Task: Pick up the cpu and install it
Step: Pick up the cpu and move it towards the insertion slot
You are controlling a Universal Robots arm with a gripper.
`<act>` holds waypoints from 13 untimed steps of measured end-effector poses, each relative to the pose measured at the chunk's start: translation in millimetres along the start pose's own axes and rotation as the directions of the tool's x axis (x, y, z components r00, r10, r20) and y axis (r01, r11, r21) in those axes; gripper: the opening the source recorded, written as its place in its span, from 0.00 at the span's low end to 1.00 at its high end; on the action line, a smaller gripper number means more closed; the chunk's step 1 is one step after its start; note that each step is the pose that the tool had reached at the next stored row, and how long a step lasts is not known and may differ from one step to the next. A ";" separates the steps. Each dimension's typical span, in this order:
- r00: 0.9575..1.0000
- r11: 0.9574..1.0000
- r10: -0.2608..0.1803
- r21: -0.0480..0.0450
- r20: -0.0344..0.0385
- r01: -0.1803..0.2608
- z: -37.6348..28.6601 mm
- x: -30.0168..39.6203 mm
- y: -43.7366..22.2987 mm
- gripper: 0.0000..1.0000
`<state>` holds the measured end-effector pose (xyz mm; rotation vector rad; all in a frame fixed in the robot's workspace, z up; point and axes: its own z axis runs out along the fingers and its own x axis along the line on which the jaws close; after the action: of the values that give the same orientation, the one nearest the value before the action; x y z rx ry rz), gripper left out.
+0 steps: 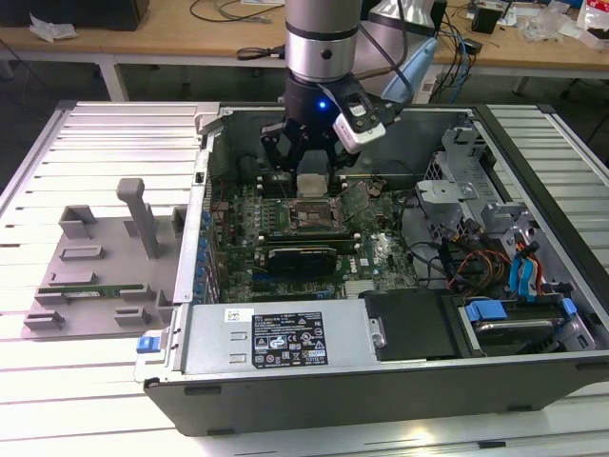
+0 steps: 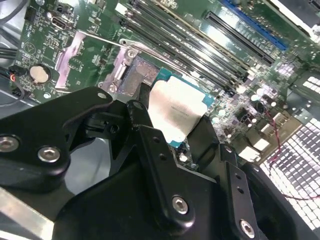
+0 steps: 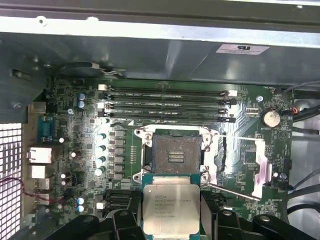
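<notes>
Claw gripping cpu above motherboard | case on slatted metal table | wooden benches behind

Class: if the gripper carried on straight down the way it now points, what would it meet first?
Probably the open socket. The gripper, jaws shut on the cpu, points down over that part of the board. Whether it hangs squarely above the socket is unclear.

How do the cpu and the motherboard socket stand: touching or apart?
Apart. In the first wrist view the socket lies bare, while the cpu hangs in the gripper short of it.
</notes>
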<state>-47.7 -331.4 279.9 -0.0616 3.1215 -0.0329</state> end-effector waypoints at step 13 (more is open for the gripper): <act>1.000 1.000 0.000 0.000 0.000 0.000 6.8 -19.2 6.9 0.55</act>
<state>-28.6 -323.8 273.3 -0.0615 3.1216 -0.0330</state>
